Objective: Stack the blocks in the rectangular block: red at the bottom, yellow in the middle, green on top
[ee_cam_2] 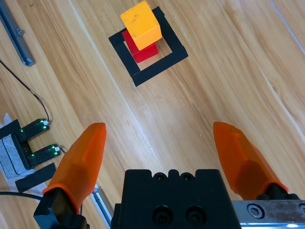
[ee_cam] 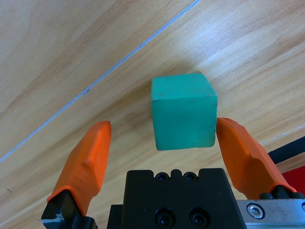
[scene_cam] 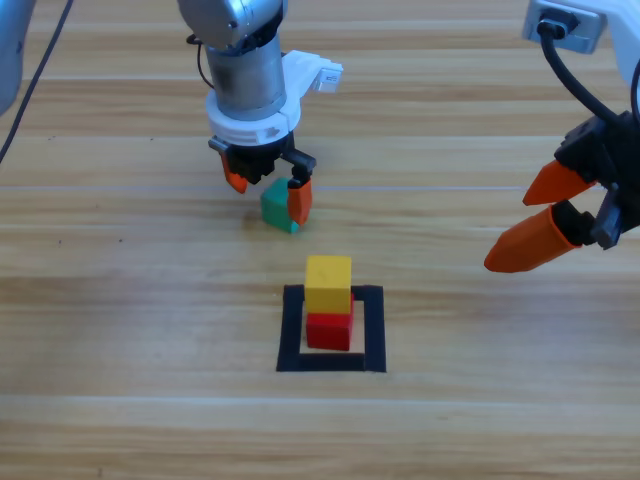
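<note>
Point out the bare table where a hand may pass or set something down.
Bare wood runs left of the tape rectangle and along the near edge. Also free: between the yellow cube on the red cube and the right pincer. Crowded: at the green cube, flanked by the open left pincer.

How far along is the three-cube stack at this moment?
Done: the red cube sits inside the black tape rectangle with the yellow cube on top of it. In hand: the left gripper is down around the green cube, jaws open, one touching it. Left: grip green, lift it and place it on yellow. The right gripper waits open at the right edge.
</note>
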Tool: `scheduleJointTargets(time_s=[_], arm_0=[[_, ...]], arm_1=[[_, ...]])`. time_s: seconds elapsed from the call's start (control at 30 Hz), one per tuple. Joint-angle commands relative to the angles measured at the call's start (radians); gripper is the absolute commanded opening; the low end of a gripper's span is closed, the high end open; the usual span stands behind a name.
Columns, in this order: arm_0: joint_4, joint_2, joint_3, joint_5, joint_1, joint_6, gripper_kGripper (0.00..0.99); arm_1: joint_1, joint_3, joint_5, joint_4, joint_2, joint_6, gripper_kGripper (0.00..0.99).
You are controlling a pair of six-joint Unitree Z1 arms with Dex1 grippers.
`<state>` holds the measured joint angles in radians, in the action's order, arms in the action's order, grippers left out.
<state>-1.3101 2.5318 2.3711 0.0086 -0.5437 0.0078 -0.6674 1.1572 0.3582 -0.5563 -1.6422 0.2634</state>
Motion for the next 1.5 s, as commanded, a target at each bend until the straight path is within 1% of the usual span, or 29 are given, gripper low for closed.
scheduleJointTargets(time_s=[0.03, 0.43, 0.5, 0.53, 0.6, 0.63, 0.7, 0.73, 0.83, 0.9, 1.03, 1.1, 1.23, 1.33, 1.5], arm_0=[[-0.001, 0.067, 0.016, 0.013, -0.042, -0.022, 0.913], [0.000, 0.084, 0.019, 0.021, -0.053, -0.055, 0.897], [0.003, 0.088, 0.019, 0.021, -0.053, -0.058, 0.862], [0.003, 0.093, 0.022, 0.021, -0.053, -0.060, 0.822], [0.003, 0.097, 0.027, 0.022, -0.053, -0.061, 0.773], [0.003, 0.100, 0.030, 0.021, -0.053, -0.063, 0.733], [0.003, 0.105, 0.040, 0.022, -0.053, -0.066, 0.600], [0.003, 0.107, 0.046, 0.022, -0.053, -0.068, 0.491], [0.002, 0.104, 0.053, 0.037, -0.051, -0.083, 0.210], [-0.005, 0.096, 0.053, 0.053, -0.047, -0.098, 0.000], [-0.020, 0.067, 0.059, 0.060, -0.039, -0.134, 0.000], [-0.049, 0.036, 0.068, 0.050, -0.016, -0.172, 0.000], [-0.104, -0.073, 0.082, -0.026, 0.021, -0.249, 0.000], [-0.106, -0.203, 0.008, -0.049, 0.025, -0.307, 0.000], [-0.107, -0.409, -0.154, -0.055, 0.024, -0.390, 0.000]], arm_1=[[0.019, -0.028, -0.010, 0.032, 0.053, 0.010, 0.989], [0.019, -0.037, -0.005, 0.032, 0.055, 0.014, 0.988], [0.019, -0.039, -0.004, 0.032, 0.056, 0.014, 0.988], [0.019, -0.039, -0.002, 0.032, 0.056, 0.014, 0.988], [0.019, -0.039, -0.001, 0.032, 0.058, 0.014, 0.988], [0.019, -0.040, -0.001, 0.032, 0.059, 0.014, 0.988], [0.019, -0.042, -0.001, 0.032, 0.062, 0.014, 0.988], [0.019, -0.042, -0.001, 0.032, 0.062, 0.014, 0.988], [0.019, -0.044, -0.001, 0.032, 0.065, 0.014, 0.988], [0.019, -0.044, 0.001, 0.032, 0.067, 0.014, 0.986], [0.019, -0.045, 0.002, 0.032, 0.068, 0.014, 0.986], [0.019, -0.045, 0.002, 0.030, 0.070, 0.014, 0.986], [0.019, -0.047, 0.004, 0.030, 0.071, 0.014, 0.986], [0.019, -0.047, 0.004, 0.030, 0.071, 0.014, 0.986], [0.019, -0.047, 0.005, 0.032, 0.071, 0.014, 0.986]])
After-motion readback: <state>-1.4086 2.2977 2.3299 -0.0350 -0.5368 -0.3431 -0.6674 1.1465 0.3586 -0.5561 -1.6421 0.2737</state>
